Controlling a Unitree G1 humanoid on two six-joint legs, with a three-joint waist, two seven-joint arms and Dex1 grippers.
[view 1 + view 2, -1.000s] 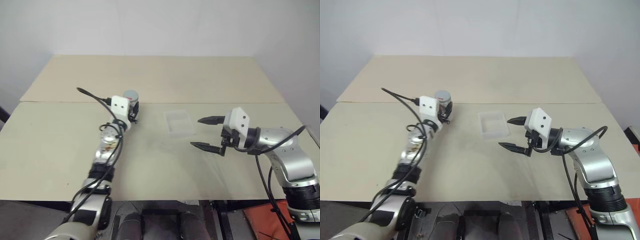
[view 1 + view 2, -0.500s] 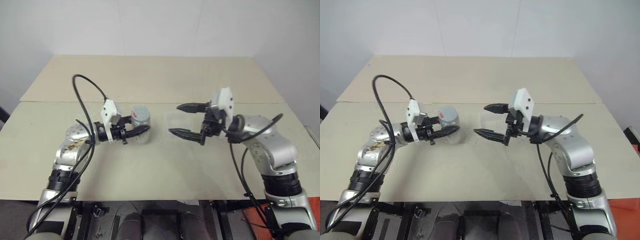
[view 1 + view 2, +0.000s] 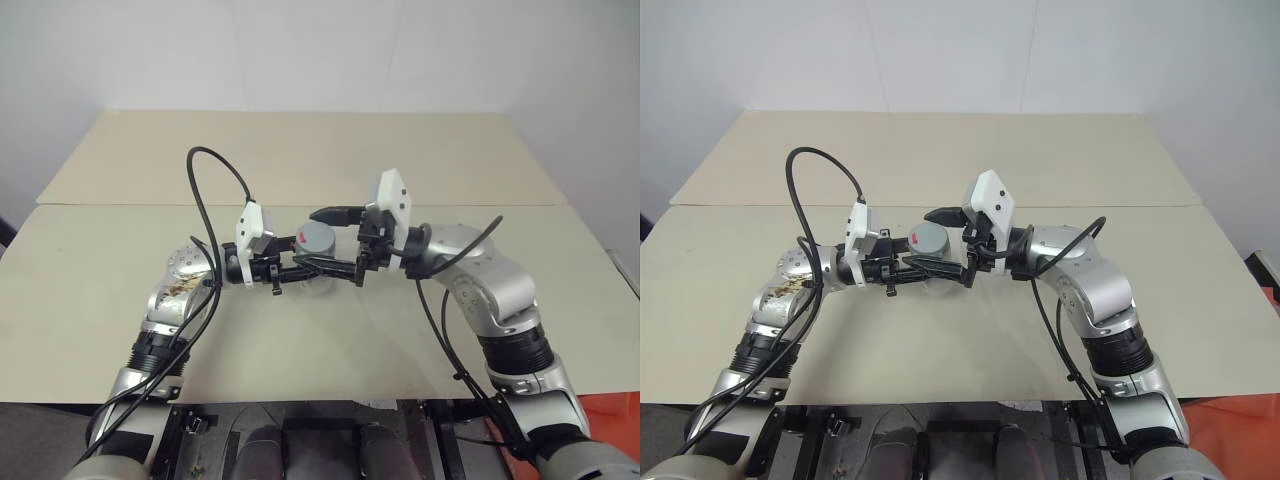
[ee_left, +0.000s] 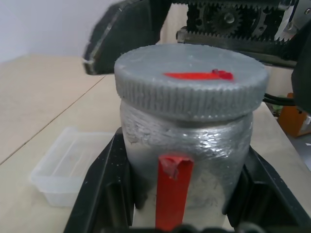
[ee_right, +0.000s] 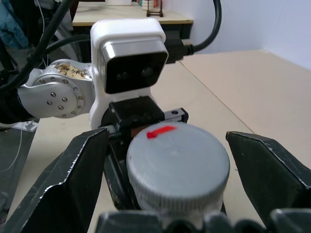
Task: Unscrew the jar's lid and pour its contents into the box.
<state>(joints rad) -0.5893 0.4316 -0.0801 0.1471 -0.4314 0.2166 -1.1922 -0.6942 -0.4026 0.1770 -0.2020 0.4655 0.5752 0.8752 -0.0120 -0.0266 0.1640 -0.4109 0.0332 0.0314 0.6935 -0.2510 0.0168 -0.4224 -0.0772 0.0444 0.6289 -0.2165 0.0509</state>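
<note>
The jar [image 4: 187,145] has a silvery wrapped body with a strip of red tape. It stands upright above the table, and my left gripper [image 3: 312,268] is shut on that body. The lid [image 3: 318,239], grey with a red mark, is screwed on top. My right gripper [image 5: 170,170] is open and comes in from the opposite side. Its fingers [image 5: 68,179] stand on either side of the lid with a gap at each. The box [image 4: 68,165], a shallow clear tray, lies on the table beyond the jar. The contents are hidden by the wrapping.
The pale table [image 3: 300,150] stretches far back, with a seam [image 3: 120,205] running across it behind the arms. Black cables [image 3: 215,185] loop above my left forearm and trail from my right wrist. An orange object [image 3: 610,430] sits beyond the table's near right corner.
My left gripper has swung the jar to the right and nearer to me, now pointing across the table. My right gripper has moved left and up, and its open fingers now flank the lid.
</note>
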